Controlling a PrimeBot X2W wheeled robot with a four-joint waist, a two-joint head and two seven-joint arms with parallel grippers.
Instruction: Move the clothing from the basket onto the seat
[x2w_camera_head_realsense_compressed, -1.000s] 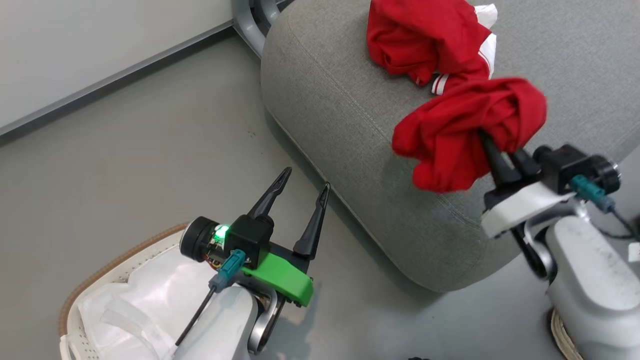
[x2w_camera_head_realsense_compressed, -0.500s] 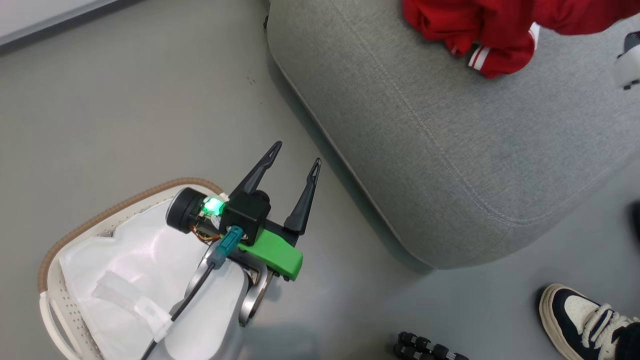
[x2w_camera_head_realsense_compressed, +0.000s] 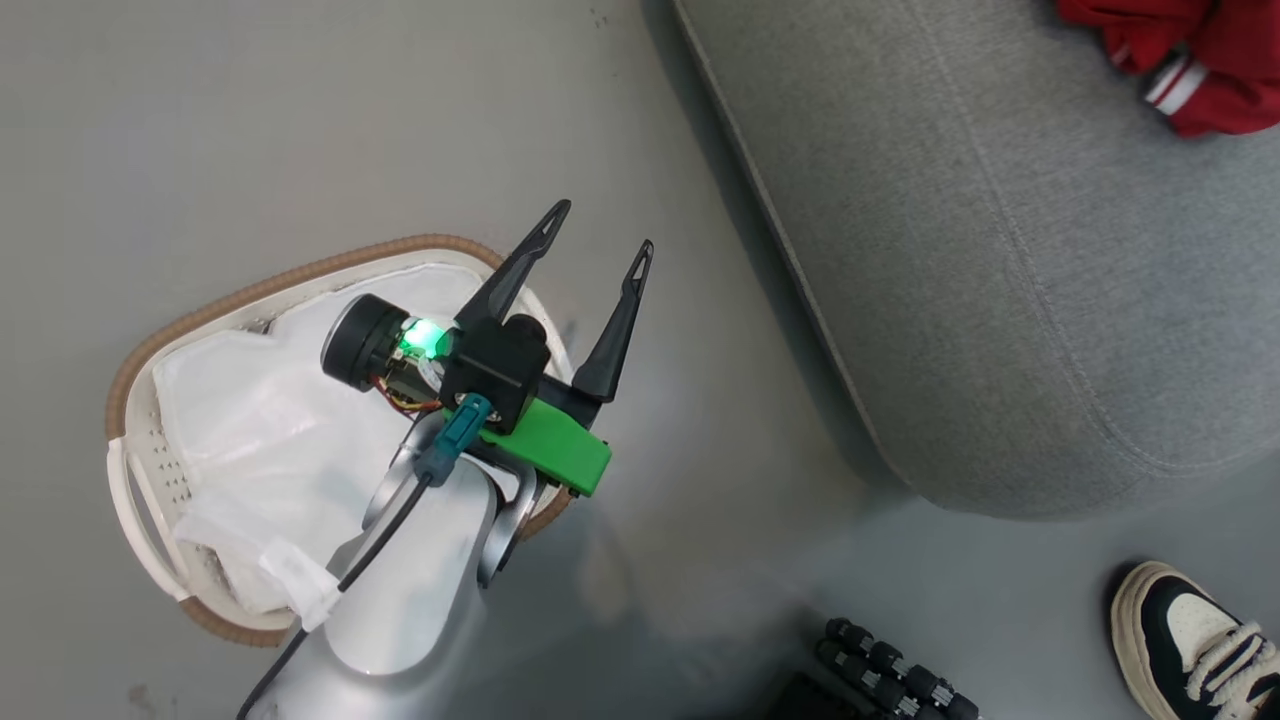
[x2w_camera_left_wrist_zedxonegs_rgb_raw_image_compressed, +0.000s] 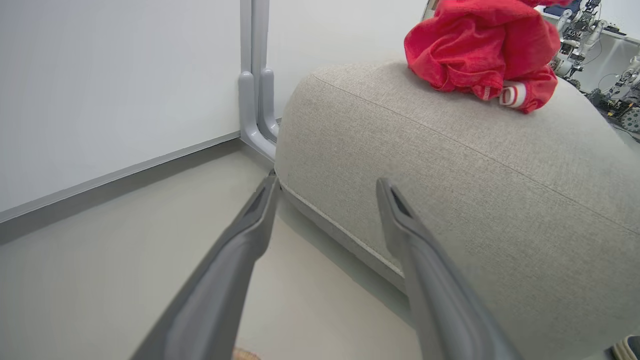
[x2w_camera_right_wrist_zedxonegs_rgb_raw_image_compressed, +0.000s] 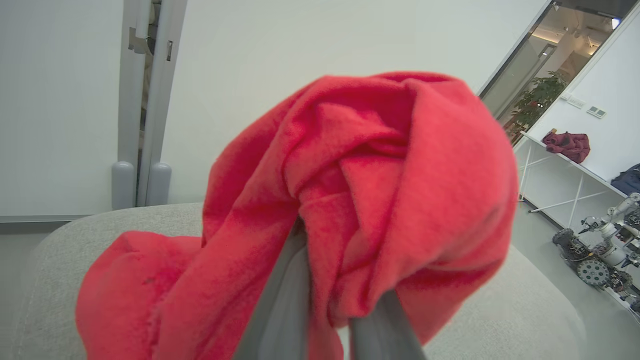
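The white basket (x2w_camera_head_realsense_compressed: 330, 262) with its brown rim sits on the floor at lower left, and inside it shows a plain white liner (x2w_camera_head_realsense_compressed: 270, 420). My left gripper (x2w_camera_head_realsense_compressed: 602, 226) is open and bare over the basket's right rim, its fingers pointing toward the grey seat (x2w_camera_head_realsense_compressed: 1000, 250). Red clothing (x2w_camera_head_realsense_compressed: 1210, 80) with a striped cuff lies on the seat at the top right corner. In the left wrist view the open gripper (x2w_camera_left_wrist_zedxonegs_rgb_raw_image_compressed: 328, 182) faces the seat (x2w_camera_left_wrist_zedxonegs_rgb_raw_image_compressed: 475, 175) with the red clothing (x2w_camera_left_wrist_zedxonegs_rgb_raw_image_compressed: 480, 50) on top. My right gripper (x2w_camera_right_wrist_zedxonegs_rgb_raw_image_compressed: 330, 280) is shut on a bunched red garment (x2w_camera_right_wrist_zedxonegs_rgb_raw_image_compressed: 375, 175), held above the seat (x2w_camera_right_wrist_zedxonegs_rgb_raw_image_compressed: 75, 225).
A person's shoe (x2w_camera_head_realsense_compressed: 1190, 640) stands on the floor at lower right, next to a black ribbed object (x2w_camera_head_realsense_compressed: 890, 680) at the bottom edge. A grey post (x2w_camera_left_wrist_zedxonegs_rgb_raw_image_compressed: 255, 90) meets the white wall behind the seat's corner. Grey floor lies between basket and seat.
The head camera has swung down and left, so the right gripper with its red garment has left that view. A shoe has come into view. The left gripper stays open.
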